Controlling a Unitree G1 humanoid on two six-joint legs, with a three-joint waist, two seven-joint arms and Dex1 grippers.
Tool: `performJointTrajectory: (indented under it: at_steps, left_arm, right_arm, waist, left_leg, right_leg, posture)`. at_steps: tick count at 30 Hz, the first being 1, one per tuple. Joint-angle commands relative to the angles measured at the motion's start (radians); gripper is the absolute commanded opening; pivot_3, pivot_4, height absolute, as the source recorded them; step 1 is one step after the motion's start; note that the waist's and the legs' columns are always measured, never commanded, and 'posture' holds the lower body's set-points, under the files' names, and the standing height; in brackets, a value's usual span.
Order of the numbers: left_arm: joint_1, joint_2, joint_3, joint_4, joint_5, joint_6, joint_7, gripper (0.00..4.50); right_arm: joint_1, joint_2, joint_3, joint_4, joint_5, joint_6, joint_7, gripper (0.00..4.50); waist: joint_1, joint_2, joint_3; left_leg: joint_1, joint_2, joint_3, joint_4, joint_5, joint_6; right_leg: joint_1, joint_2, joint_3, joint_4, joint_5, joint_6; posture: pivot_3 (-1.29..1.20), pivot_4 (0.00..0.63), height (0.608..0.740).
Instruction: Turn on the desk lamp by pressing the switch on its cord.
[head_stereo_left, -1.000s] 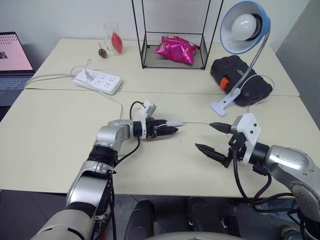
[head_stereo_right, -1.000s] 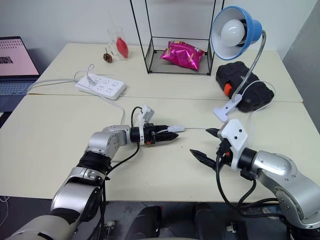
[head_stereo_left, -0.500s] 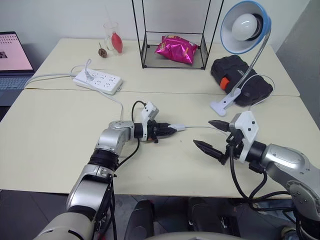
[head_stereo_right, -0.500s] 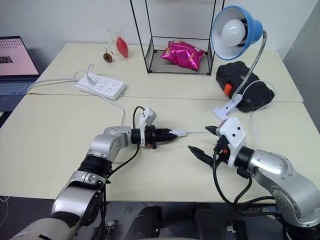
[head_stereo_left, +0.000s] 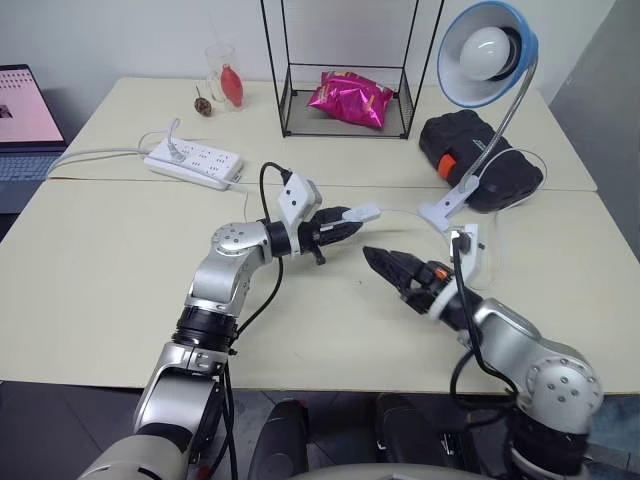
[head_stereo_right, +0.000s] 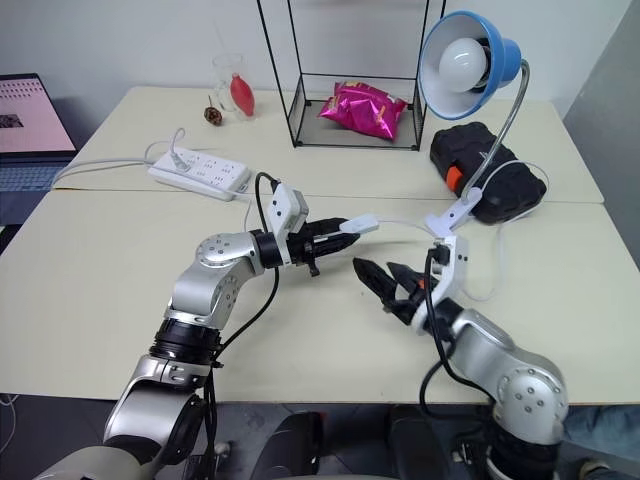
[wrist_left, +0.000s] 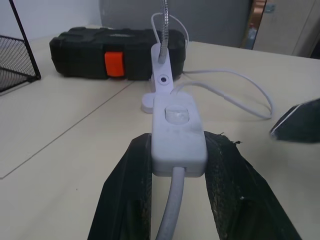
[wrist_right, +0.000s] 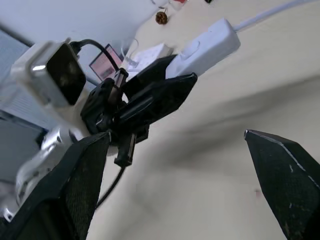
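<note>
The desk lamp (head_stereo_left: 488, 55), with its blue shade, white bulb and silver gooseneck, stands clipped at the table's right by its white base (head_stereo_left: 443, 208). My left gripper (head_stereo_left: 342, 220) is shut on the switch (head_stereo_left: 364, 212) and holds it level above the table; in the left wrist view the switch (wrist_left: 178, 131) sits between both black fingers (wrist_left: 134, 175) with its round button facing up. The thin white cord (head_stereo_right: 402, 222) runs from it toward the lamp base. My right gripper (head_stereo_right: 378, 272) is open just right of and below the switch, its fingers (wrist_right: 280, 175) wide apart.
A white power strip (head_stereo_left: 196, 162) lies at the back left. A black wire rack (head_stereo_left: 345, 60) holding a pink bag (head_stereo_left: 351, 98) stands behind, with a black case (head_stereo_left: 480, 150) beside the lamp. A glass (head_stereo_left: 224, 72) and a laptop (head_stereo_left: 22, 120) are at the far left.
My left gripper closed on the switch and lifted it off the table. The right gripper rolled and moved left toward the switch, staying open.
</note>
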Motion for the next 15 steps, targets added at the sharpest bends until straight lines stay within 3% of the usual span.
performJointTrajectory:
  at_steps: [1,15]
  left_arm:
    - [0.015,0.016,0.016,-0.076,-0.023,0.017,0.007,1.1]
    - [0.041,0.035,0.022,-0.151,-0.038,0.06,0.04,1.1]
  right_arm:
    - [-0.06,0.052,0.002,0.064,0.063,-0.074,-0.063,4.5]
    - [-0.166,0.101,0.029,0.193,0.076,-0.187,-0.093,4.5]
  waist:
    - [-0.001,0.0,0.0]
    - [-0.007,0.0,0.0]
  left_leg:
    - [0.0,0.0,0.0,0.0,0.0,0.0]
    - [-0.006,0.0,0.001,-0.001,0.0,0.0]
  right_leg:
    - [0.0,0.0,0.0,0.0,0.0,0.0]
    - [-0.008,0.0,0.0,0.002,0.0,0.0]
  posture:
    - [0.0,0.15,0.74]
    - [0.0,0.15,0.74]
